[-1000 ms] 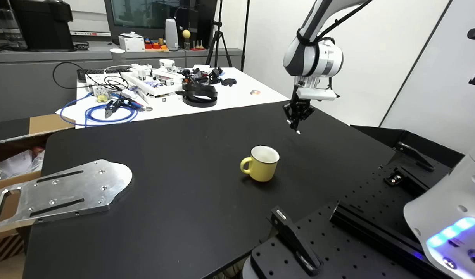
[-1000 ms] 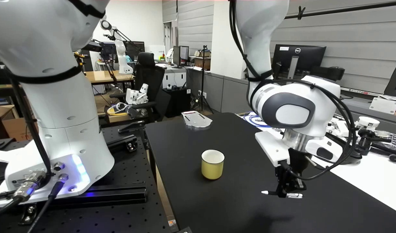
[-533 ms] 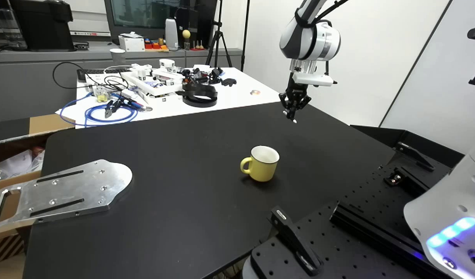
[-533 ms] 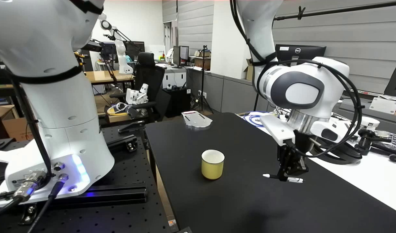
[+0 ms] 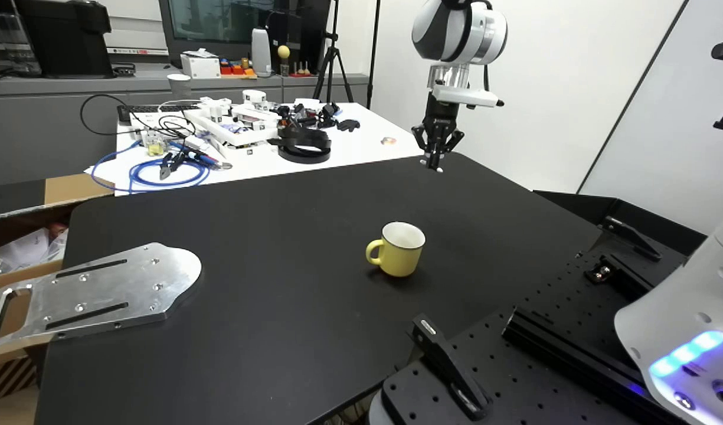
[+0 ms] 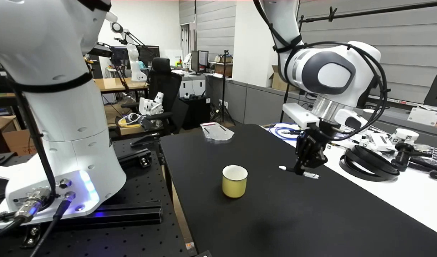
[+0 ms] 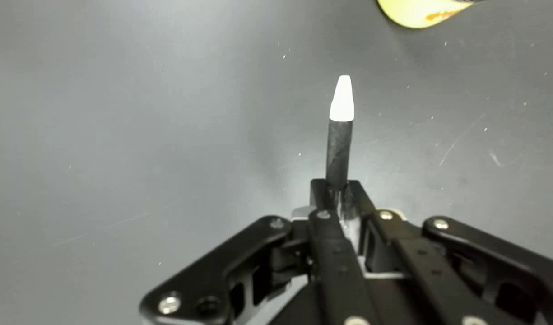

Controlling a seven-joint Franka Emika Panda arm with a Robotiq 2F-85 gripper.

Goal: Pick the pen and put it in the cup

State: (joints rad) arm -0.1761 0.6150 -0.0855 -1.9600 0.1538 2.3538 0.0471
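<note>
The pen has a white tip, a dark section and a whitish rear part. My gripper (image 7: 336,187) is shut on the pen (image 7: 343,106), which lies between the fingertips with its white tip pointing forward. In an exterior view the gripper (image 6: 299,172) holds the pen (image 6: 311,175) near level, above the black table. In an exterior view the gripper (image 5: 433,164) hides most of the pen (image 5: 439,170). The yellow cup (image 5: 400,254) stands upright on the table, handle to one side, apart from the gripper; it also shows in an exterior view (image 6: 234,184). Part of the cup (image 7: 416,13) shows in the wrist view.
A flat metal plate (image 5: 101,289) lies at the table's edge, also in an exterior view (image 6: 217,132). A white table (image 5: 361,150) with cables and tools adjoins the black table (image 5: 290,330). A black clamp (image 5: 450,372) and the robot base (image 6: 72,171) stand at the mounting side.
My gripper, still shut on the pen, has moved up and leftward in both exterior views. The cup has not moved.
</note>
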